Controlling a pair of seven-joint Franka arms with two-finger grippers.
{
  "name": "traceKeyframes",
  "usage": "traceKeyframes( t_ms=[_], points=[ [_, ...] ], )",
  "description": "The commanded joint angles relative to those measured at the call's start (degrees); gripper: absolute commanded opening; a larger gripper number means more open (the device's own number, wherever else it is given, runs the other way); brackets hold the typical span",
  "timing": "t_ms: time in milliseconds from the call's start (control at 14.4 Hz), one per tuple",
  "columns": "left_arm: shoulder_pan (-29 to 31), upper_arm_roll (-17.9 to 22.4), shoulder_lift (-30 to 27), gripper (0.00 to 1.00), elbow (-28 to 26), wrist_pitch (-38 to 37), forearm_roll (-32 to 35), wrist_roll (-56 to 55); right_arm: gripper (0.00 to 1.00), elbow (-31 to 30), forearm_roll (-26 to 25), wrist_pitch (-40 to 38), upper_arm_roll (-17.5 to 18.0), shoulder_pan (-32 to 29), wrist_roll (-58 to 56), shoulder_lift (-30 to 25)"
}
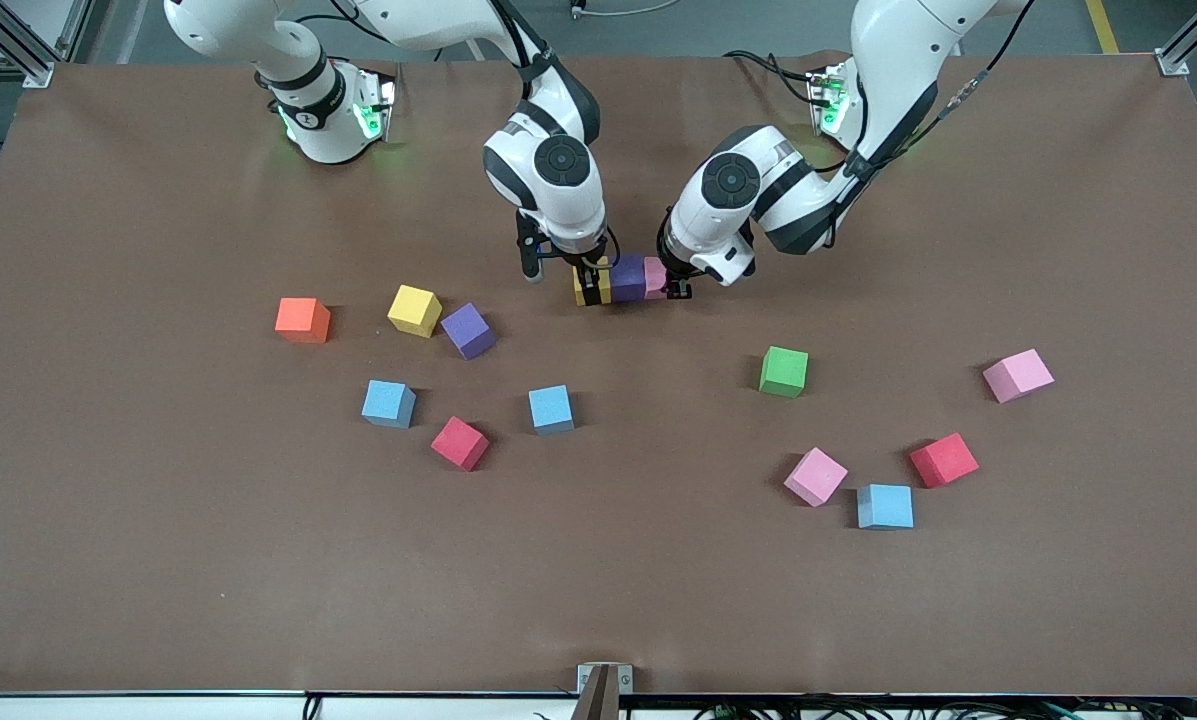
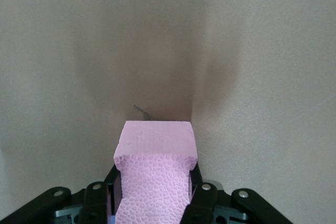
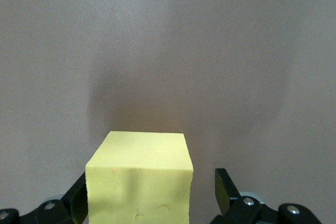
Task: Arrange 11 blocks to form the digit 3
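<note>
**A:** Where does the figure stand?

**B:** Read the table (image 1: 158,560) as a clock face from the front camera, with twelve at the robots' bases. A little toward twelve from the centre, three cubes touch in a row. The yellow cube (image 1: 592,291) (image 3: 139,182) is at the nine o'clock end, the purple cube (image 1: 628,279) is in the middle, and the pink cube (image 1: 654,276) (image 2: 155,153) is at the three o'clock end.

**A:** And the grippers?

**B:** The left gripper (image 1: 672,289) (image 2: 152,205) is clamped on the pink cube, and the foam is pinched in between its fingers. The right gripper (image 1: 590,272) (image 3: 152,195) straddles the yellow cube with its jaws apart. In the right wrist view one finger (image 3: 227,188) stands clear of the cube's side.

**A:** Which blocks lie loose?

**B:** Toward nine there is an orange cube (image 1: 303,320), then a second yellow cube (image 1: 414,310) with a second purple cube (image 1: 469,330) just beside it. Toward seven lie a light blue cube (image 1: 389,403), a red cube (image 1: 460,443) and another light blue cube (image 1: 551,409). The green cube (image 1: 783,371) sits toward four. A loose pink cube (image 1: 1018,376) is out toward three. Near five, a third pink cube (image 1: 816,476), a third light blue cube (image 1: 885,506) and a second red cube (image 1: 944,460) cluster together.
</note>
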Motion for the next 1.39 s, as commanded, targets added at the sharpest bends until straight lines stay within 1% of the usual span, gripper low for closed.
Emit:
traceKeyframes(
  t_ms=[0,416,624,901,1109,1317],
  points=[
    [-0.06,0.10,0.93,0.30,-0.35,0.99,4.12,-0.50,0.99,0.75,-0.84,-0.88,-0.48,0.49,0.59,0.32],
    [-0.06,0.10,1.38,0.31,0.44,0.99,4.66,-0.51,0.99,0.93,-0.84,-3.86,-0.66,0.05,0.50,-0.82],
    [-0.15,0.10,1.46,0.31,0.79,1.07,4.66,-0.51,0.99,1.02,-0.84,-5.79,-1.01,-0.65,0.24,-2.75],
    [-0.06,0.10,2.17,0.31,1.49,1.08,4.66,-0.51,0.99,1.10,-0.84,-9.57,-2.94,-0.65,-1.77,-5.91],
    [-0.06,0.19,2.17,0.31,1.67,1.08,4.84,-0.42,0.99,2.60,-0.84,-16.85,-5.31,-0.65,-6.60,-8.55],
    [0.03,0.19,2.25,0.32,2.11,1.08,6.07,-0.42,1.00,1.29,-0.93,-17.58,-7.59,-0.74,-12.66,-10.31]
  ],
)
